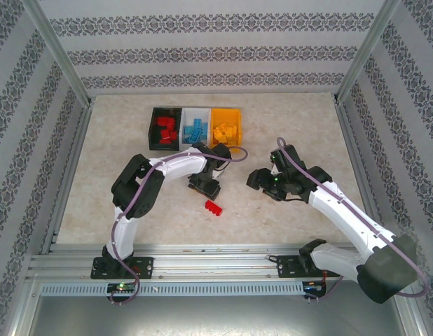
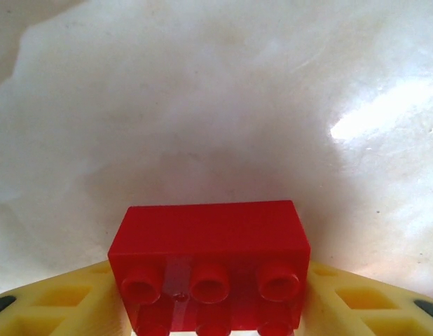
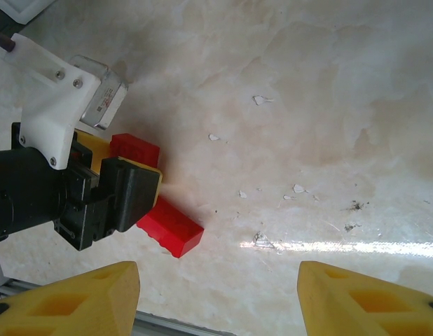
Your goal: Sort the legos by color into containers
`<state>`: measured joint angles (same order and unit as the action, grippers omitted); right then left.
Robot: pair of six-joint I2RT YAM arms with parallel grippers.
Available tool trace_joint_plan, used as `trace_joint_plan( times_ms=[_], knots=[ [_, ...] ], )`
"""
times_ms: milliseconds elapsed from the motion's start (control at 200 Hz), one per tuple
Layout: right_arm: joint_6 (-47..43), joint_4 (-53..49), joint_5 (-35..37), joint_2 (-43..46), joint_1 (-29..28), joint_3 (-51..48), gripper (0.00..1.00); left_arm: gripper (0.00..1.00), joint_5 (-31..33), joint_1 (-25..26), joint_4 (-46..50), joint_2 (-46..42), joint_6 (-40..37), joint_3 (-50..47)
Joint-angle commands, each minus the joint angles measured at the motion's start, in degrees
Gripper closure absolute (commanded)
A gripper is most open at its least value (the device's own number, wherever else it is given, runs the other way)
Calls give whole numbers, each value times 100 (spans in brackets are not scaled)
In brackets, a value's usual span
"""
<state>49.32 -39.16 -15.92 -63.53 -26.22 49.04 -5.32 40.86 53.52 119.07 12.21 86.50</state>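
Between the left gripper's (image 1: 204, 185) yellow fingers (image 2: 55, 301): a red lego (image 2: 209, 238), studs toward the camera, both fingers closing on its sides, so it's not gripped yet. A second red lego (image 1: 214, 207) lies loose on the table (image 1: 118, 140) just beside that gripper. Right gripper (image 3: 216, 308) is nearby, jaws wide, nothing in them. The black bin (image 1: 152, 129), white bin (image 1: 195, 110) and orange bin (image 1: 227, 110) sit in a row at the back, holding red, blue and yellow.

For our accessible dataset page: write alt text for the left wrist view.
A red lego, studs facing the camera, sits between the yellow fingers of the left end effector, with a pale marbled table behind it.
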Motion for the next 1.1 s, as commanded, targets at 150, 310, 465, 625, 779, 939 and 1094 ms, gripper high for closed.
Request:
trace_joint_plan(
  times_ms=[150, 310, 465, 625, 779, 939, 1094],
  knots=[
    [-68, 34, -25, -39, -114, 214, 39, 45, -81, -63, 38, -108, 89, 142],
    [-76, 97, -21, -124, -120, 272, 39, 46, -142, -260, 201, -480, 212, 304],
    [-99, 175, -35, -276, -131, 363, 39, 46, -256, -461, 369, -892, 281, 532],
    [-141, 170, -31, -439, -151, 552, 39, 46, -450, -646, 453, -1327, 415, 632],
    [-199, 176, -21, -594, -199, 729, 39, 46, -967, -770, 262, -1801, 634, 432],
    [-212, 229, 78, -652, -309, 774, 39, 46, -1801, -966, -435, -2375, 1375, -223],
    [-177, 275, 127, -652, -370, 739, 39, 46, -2767, -1200, -2003, -3002, 2770, -1357]
  ],
)
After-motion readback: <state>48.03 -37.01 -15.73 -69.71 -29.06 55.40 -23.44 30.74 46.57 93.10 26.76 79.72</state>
